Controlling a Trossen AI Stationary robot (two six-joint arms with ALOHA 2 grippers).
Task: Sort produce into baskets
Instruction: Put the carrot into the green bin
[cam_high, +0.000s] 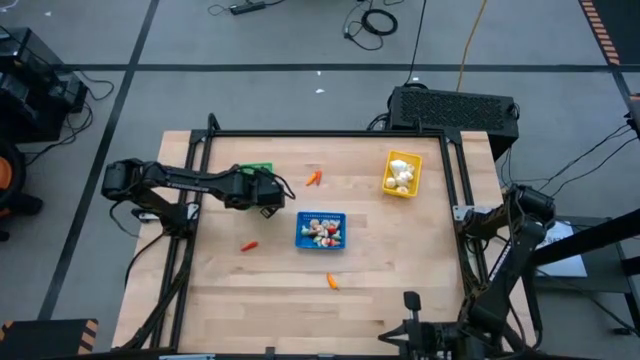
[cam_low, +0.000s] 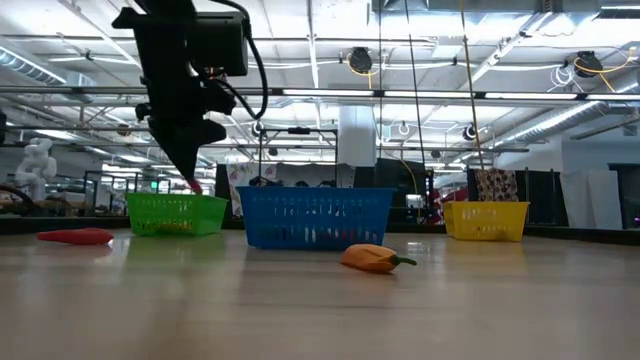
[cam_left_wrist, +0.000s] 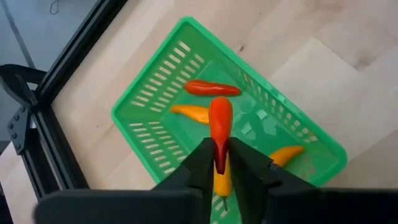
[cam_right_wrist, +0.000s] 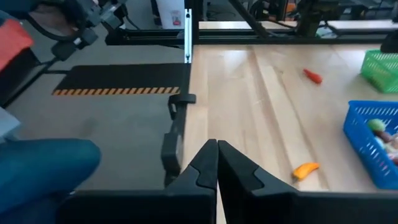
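Observation:
My left gripper (cam_left_wrist: 220, 163) hangs over the green basket (cam_left_wrist: 155, 93), shut on a slim red piece of produce (cam_left_wrist: 220, 121). In that basket lie a red piece (cam_left_wrist: 211, 88) and three orange ones (cam_left_wrist: 193, 112). The blue basket (cam_high: 321, 229) stands mid-table and the yellow basket (cam_high: 402, 173) at the far right, both holding produce. Loose pieces lie on the table: an orange and a red one (cam_high: 249, 245) side by side, another red one and another orange one (cam_high: 332, 281). My right gripper (cam_right_wrist: 216, 152) waits shut near the table's near edge. My left gripper pinches the red piece's lower end (cam_left_wrist: 219, 155) between its two fingertips. The fingers slant down from the table's left side. The piece sticks out past the fingertips over the green basket's inside, lifted clear.
A black frame rail (cam_left_wrist: 37, 124) runs beside the green basket on the table's left. The wood between the blue basket and the near edge is bare apart from the orange piece (cam_low: 375, 258).

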